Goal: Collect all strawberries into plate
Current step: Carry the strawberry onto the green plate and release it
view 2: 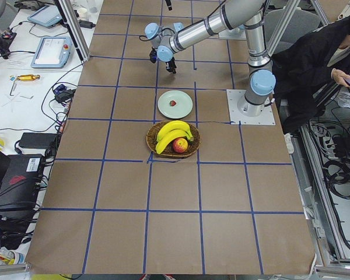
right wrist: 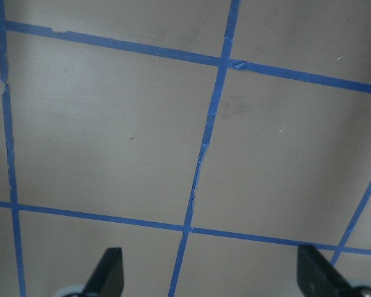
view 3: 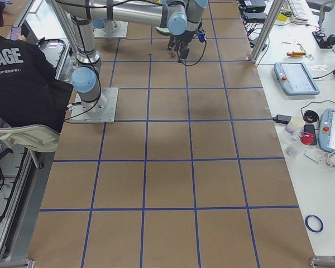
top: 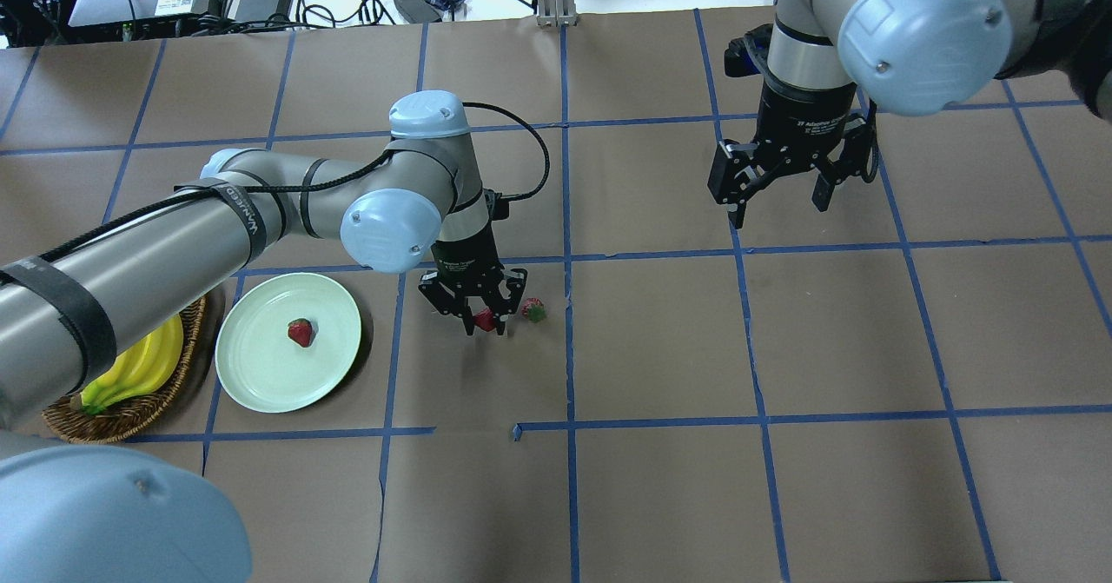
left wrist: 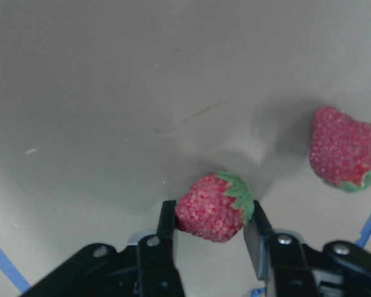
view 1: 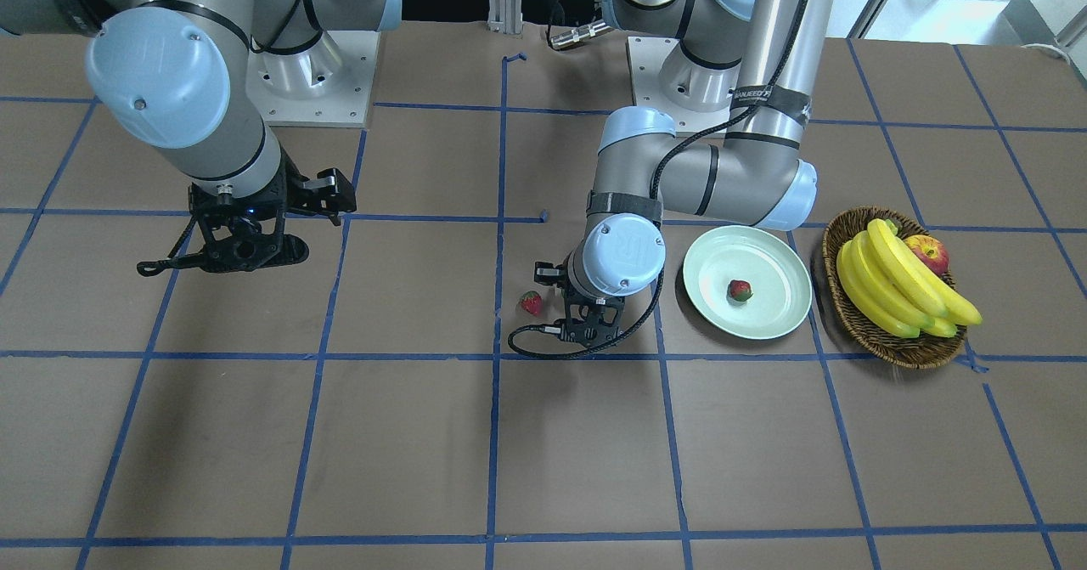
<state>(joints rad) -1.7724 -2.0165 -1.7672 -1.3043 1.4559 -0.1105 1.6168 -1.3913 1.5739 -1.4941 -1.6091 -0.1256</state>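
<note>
Gripped strawberry (left wrist: 213, 207): pinched between the fingers of the left claw (top: 484, 319).
Second strawberry (top: 533, 308): on the table (top: 660, 348), just beside that claw.
Third strawberry (top: 300, 332): on the plate (top: 252, 374).
Right claw (top: 779, 205): spread wide, holding nothing, well apart.
Basket (top: 122, 418): just beside the plate's edge, holding bananas (top: 139, 370).

Brown paper-covered table (top: 660, 496), blue tape grid (top: 569, 348). On it: plate (top: 252, 374) just beside basket (top: 87, 422), basket nearer table's left end. One loose strawberry (top: 533, 308) near table's middle.
</note>
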